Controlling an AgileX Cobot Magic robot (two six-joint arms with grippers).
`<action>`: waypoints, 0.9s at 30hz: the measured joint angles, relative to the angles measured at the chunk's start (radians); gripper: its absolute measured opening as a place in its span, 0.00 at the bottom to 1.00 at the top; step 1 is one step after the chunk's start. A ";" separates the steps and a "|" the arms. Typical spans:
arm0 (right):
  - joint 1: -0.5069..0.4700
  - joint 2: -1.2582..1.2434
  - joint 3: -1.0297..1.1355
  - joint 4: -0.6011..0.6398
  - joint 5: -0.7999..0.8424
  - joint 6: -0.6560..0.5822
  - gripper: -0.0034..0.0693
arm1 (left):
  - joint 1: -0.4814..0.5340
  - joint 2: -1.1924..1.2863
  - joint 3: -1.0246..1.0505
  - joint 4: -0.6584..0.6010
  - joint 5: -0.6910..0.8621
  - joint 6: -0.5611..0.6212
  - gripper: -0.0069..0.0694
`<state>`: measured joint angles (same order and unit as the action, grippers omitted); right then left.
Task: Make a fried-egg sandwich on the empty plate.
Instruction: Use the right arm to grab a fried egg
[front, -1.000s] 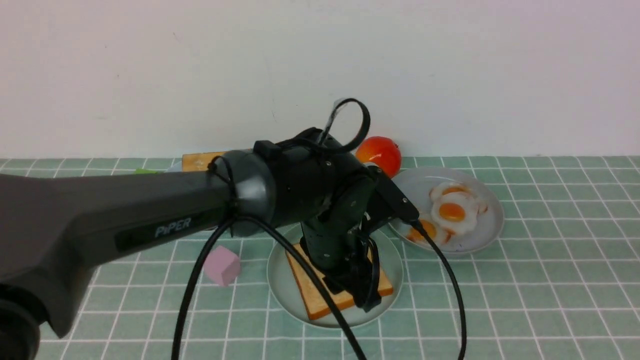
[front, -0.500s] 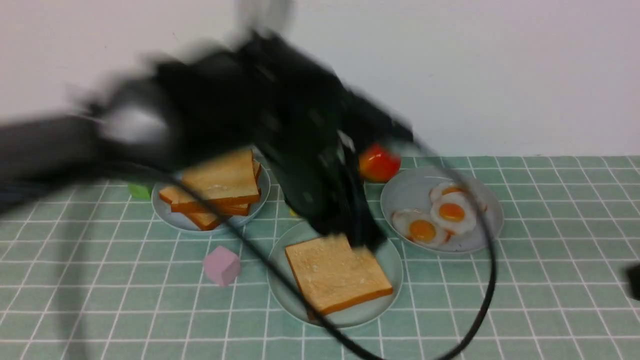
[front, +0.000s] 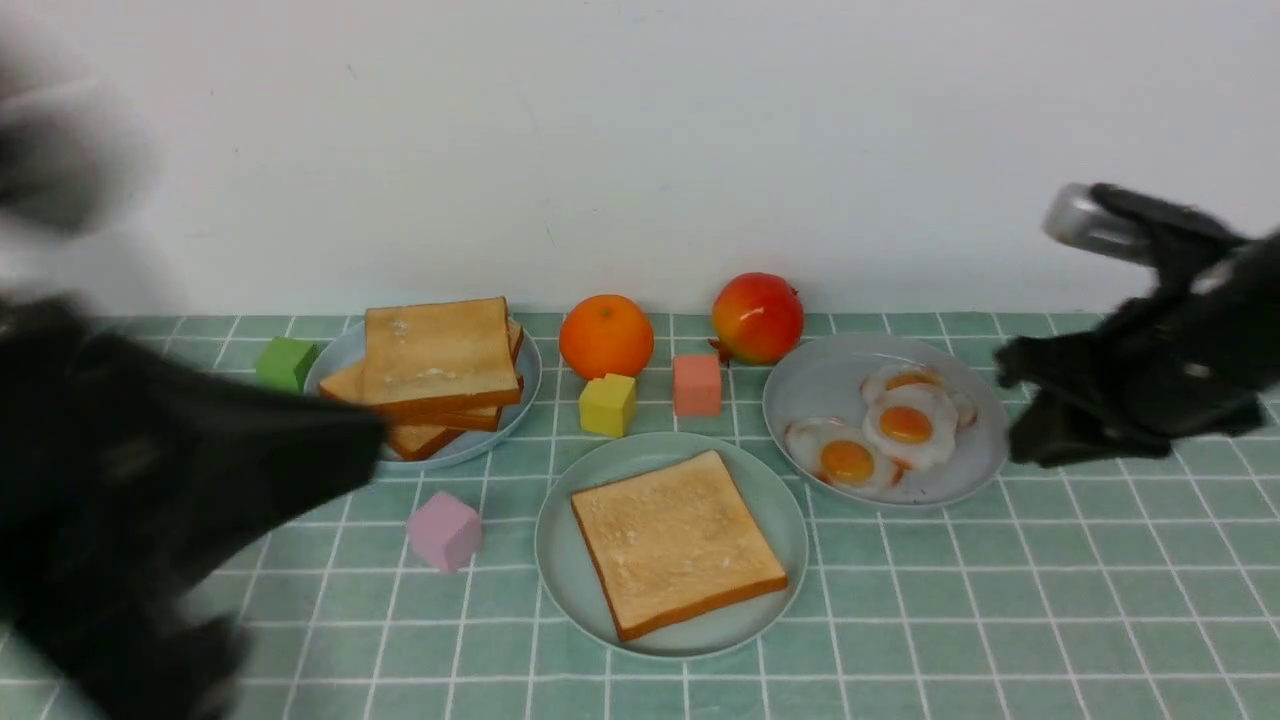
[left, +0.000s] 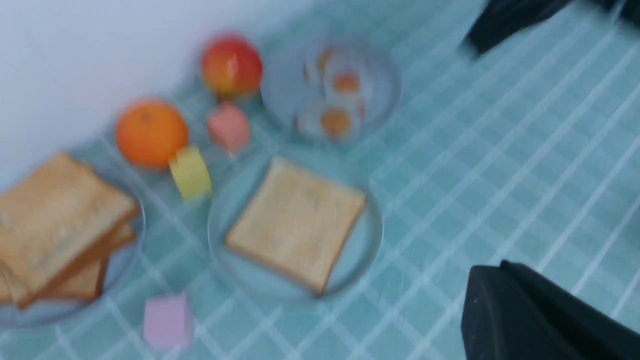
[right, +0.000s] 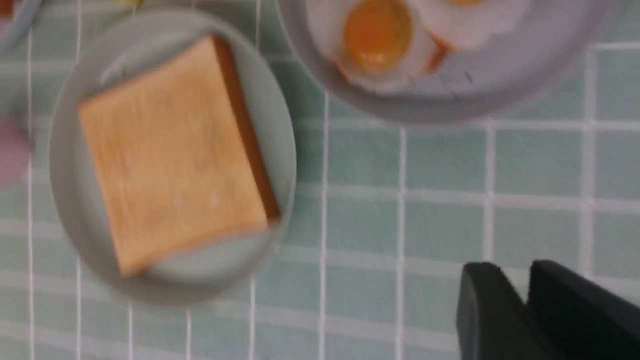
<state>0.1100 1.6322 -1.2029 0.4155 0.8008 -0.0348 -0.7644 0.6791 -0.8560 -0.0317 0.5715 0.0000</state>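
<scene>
The mint-green plate (front: 565, 580) sits at the front centre with one toast slice (front: 675, 540) flat on it. Three fried eggs (front: 905, 425) lie on a grey-blue plate (front: 800, 390) to its right. My left gripper (front: 375, 435), blurred, is at the left, clear of the plate; in the left wrist view (left: 492, 272) its fingers look pressed together and empty. My right gripper (front: 1010, 410) hovers just right of the egg plate, slightly open and empty (right: 515, 272). The right wrist view shows the toast (right: 175, 155) and one egg (right: 377, 40).
A pile of toast slices (front: 435, 365) sits on a grey-blue plate (front: 330, 365) at back left. An orange (front: 605, 335), a red fruit (front: 757, 317), and yellow (front: 607, 404), salmon (front: 697, 384), green (front: 285, 362) and pink (front: 444, 530) cubes stand around.
My left arm has pulled back from over the mint-green plate to the left, leaving the toast slice lying on it. My right arm has come in from the right, beside the egg plate.
</scene>
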 joint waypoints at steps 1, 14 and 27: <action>-0.005 0.035 -0.026 0.010 -0.005 0.000 0.31 | 0.000 -0.045 0.047 -0.002 -0.059 0.000 0.07; -0.058 0.376 -0.264 0.068 -0.088 0.072 0.58 | 0.000 -0.178 0.160 -0.011 -0.243 0.000 0.07; -0.063 0.470 -0.320 0.077 -0.135 0.117 0.58 | 0.000 -0.166 0.160 -0.078 -0.248 0.000 0.07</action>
<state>0.0471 2.1019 -1.5232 0.4922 0.6662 0.0822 -0.7644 0.5134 -0.6964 -0.1097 0.3233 0.0000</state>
